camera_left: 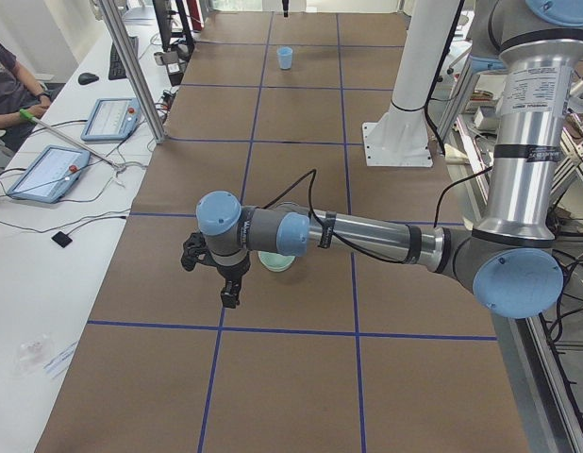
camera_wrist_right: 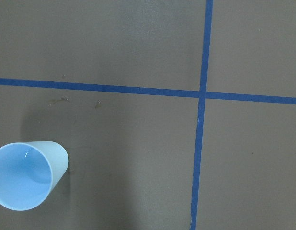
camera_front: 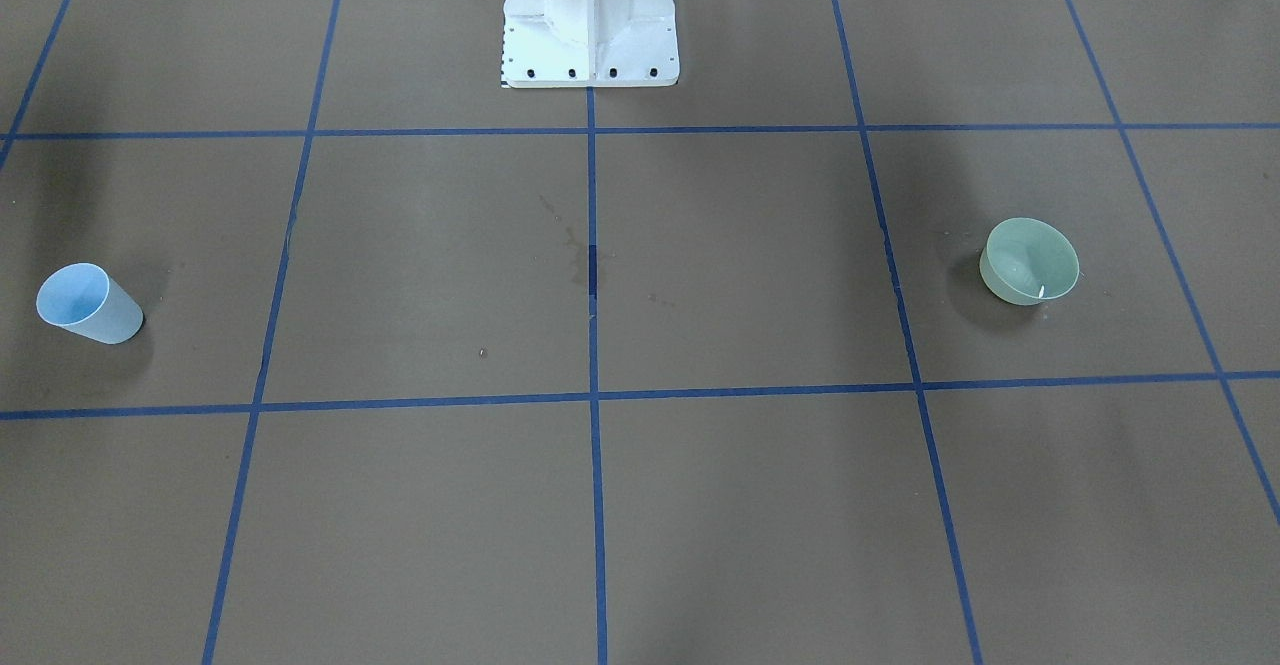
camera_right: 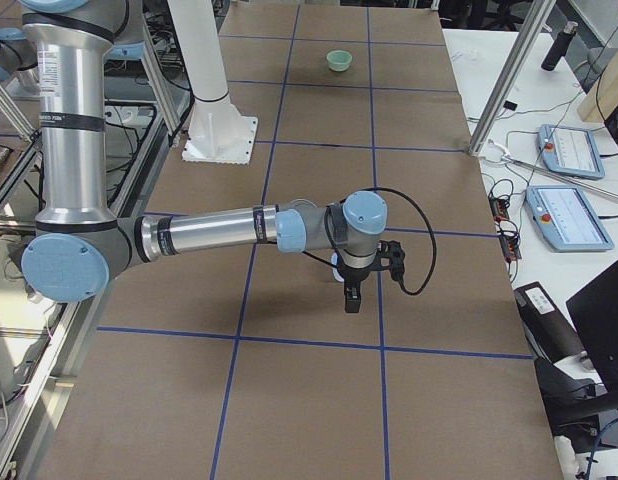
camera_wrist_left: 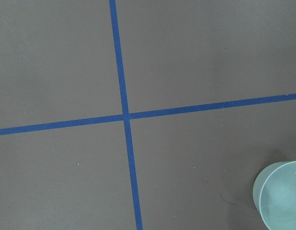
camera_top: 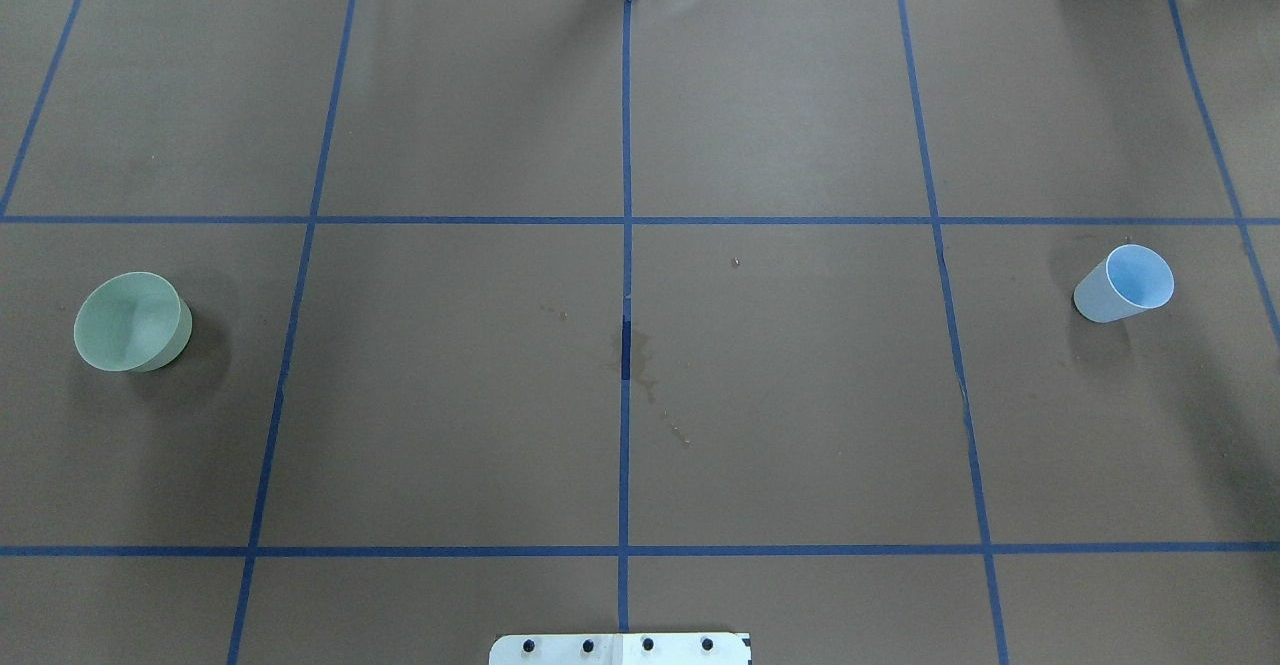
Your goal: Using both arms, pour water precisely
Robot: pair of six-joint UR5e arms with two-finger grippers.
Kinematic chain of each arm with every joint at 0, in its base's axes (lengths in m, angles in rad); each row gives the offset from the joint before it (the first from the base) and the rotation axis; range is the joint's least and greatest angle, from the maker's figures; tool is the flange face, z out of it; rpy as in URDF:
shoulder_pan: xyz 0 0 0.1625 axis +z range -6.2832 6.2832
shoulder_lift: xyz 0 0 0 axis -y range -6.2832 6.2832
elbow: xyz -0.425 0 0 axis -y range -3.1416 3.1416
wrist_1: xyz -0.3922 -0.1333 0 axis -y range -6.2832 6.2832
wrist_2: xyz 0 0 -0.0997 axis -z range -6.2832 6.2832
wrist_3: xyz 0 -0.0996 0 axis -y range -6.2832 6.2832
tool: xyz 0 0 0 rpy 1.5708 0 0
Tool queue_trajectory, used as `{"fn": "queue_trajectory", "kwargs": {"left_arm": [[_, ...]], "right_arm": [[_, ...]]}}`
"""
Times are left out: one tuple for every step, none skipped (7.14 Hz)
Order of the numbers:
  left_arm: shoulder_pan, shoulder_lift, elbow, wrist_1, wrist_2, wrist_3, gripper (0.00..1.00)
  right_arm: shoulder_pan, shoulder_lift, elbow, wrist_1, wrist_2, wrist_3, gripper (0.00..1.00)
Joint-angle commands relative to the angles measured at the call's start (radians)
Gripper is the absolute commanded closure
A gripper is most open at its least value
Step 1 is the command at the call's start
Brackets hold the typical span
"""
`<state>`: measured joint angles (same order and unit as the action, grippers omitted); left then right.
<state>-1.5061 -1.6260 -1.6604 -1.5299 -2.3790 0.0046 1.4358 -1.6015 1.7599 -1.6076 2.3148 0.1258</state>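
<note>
A light-blue cup (camera_top: pixel 1125 283) stands upright on the brown table on my right side; it also shows in the right wrist view (camera_wrist_right: pixel 28 175). A pale-green bowl (camera_top: pixel 131 322) stands on my left side and shows at the corner of the left wrist view (camera_wrist_left: pixel 281 201). Water shows only as a faint glint inside the bowl (camera_front: pixel 1041 291). My left gripper (camera_left: pixel 229 291) hangs above the table beside the bowl (camera_left: pixel 275 263). My right gripper (camera_right: pixel 353 296) hangs over the table beside the cup. Both grippers show only in the side views, so I cannot tell whether they are open or shut.
The white pedestal (camera_front: pixel 590 20) stands at the robot's edge of the table. Blue tape lines (camera_top: pixel 626 245) divide the brown mat into squares. Small damp stains (camera_top: pixel 640 360) mark the middle. An operator's desk with tablets (camera_left: pixel 46 170) runs along the far side.
</note>
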Motion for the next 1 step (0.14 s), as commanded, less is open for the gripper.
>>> {"fn": "queue_trajectory", "kwargs": {"left_arm": [[0.0, 0.017, -0.004, -0.001, 0.001, 0.0, 0.0]], "right_arm": [[0.0, 0.0, 0.001, 0.0, 0.0, -0.002, 0.0]]}}
